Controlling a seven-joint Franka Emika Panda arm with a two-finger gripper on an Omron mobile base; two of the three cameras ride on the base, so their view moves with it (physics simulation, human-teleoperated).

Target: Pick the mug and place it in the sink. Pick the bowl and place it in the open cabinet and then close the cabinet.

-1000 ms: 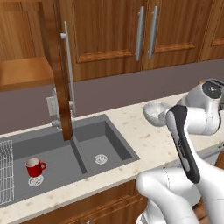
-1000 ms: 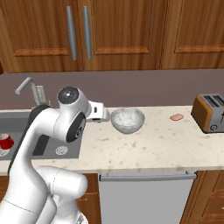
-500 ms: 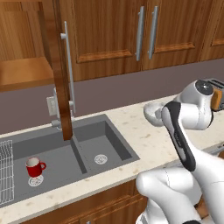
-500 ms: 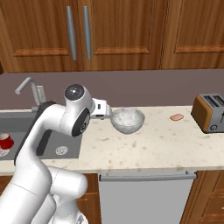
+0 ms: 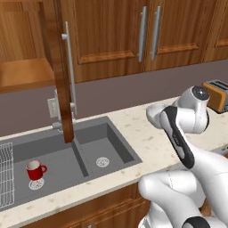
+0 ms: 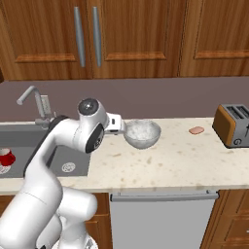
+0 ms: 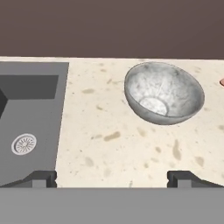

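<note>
Flanking bowl (image 6: pixel 141 133): sink (image 6: pixel 29 146), toaster (image 6: pixel 233 125)

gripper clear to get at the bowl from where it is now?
Probably yes. The gripper is open and empty, and the bowl sits upright on bare counter ahead of it, a little off to one side, with nothing between them.

the tabletop (image 6: pixel 170 160) is pale speckled stone. behind it is a dull purple-grey wall (image 6: pixel 160 97), with reddish-brown wood doors above. a toaster (image 6: pixel 233 125) stands at the right end, and a faucet (image 6: pixel 30 98) near the left.
</note>
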